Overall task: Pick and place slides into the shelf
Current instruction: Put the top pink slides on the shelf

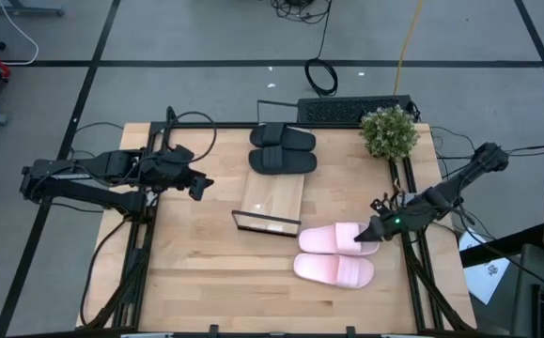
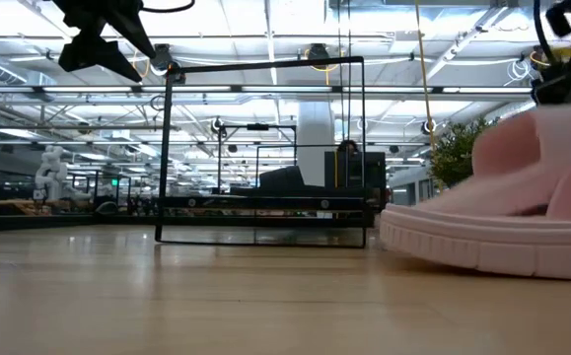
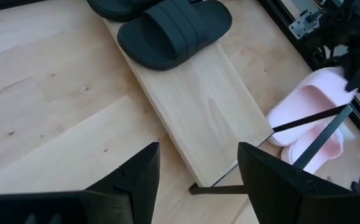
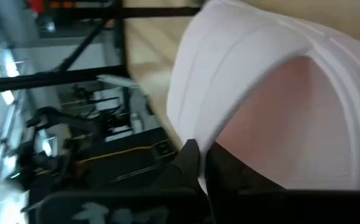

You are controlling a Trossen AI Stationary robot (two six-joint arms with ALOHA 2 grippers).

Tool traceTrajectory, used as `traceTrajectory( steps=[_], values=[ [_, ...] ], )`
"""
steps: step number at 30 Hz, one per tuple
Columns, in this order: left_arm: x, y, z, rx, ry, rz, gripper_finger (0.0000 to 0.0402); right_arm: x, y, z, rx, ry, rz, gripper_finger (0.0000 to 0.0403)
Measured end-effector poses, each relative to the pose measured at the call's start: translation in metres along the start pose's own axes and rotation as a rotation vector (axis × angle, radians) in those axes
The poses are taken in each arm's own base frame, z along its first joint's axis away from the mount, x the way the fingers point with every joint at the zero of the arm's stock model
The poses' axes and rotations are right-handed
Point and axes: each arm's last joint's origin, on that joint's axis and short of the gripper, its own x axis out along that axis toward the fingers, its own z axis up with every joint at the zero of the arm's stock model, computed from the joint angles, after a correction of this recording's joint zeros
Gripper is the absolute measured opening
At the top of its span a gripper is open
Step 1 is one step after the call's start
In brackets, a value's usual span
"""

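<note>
Four slides show in all, two of each colour. Two are black: one black slide (image 1: 288,137) and a second black slide (image 1: 282,161) touching it, both well away from either gripper. Two are light pink: one pink slide (image 1: 338,238) lies right at the right gripper (image 1: 376,235), and the other pink slide (image 1: 334,270) lies just beside it. There is one shelf (image 1: 273,199), one potted plant (image 1: 389,130) and one keyboard (image 1: 347,111). Two arms carry one gripper each, counting the left gripper (image 1: 196,185).
</note>
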Motion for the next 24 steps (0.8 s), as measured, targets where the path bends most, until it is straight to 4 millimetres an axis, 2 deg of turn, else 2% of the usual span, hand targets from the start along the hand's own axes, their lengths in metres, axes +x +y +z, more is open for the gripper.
traceTrajectory(
  steps=[8, 14, 20, 24],
  values=[
    [0.0, 0.0, 0.0, 0.0, 0.008, -0.006, 0.0209, -0.029, 0.047, -0.003, -0.032, 0.016, 0.139, 0.0001],
    [0.0, 0.0, 0.0, 0.0, 0.007, -0.007, 0.0209, -0.056, 0.082, 0.0, -0.116, -0.1, 0.234, 0.0],
    [0.0, -0.001, 0.0, -0.008, 0.017, -0.017, 0.0209, -0.074, 0.109, 0.002, -0.221, -0.244, 0.313, 0.0],
    [0.0, -0.002, -0.001, -0.02, 0.051, -0.045, 0.0209, -0.076, 0.118, 0.002, -0.274, -0.294, 0.329, 0.0]
  ],
)
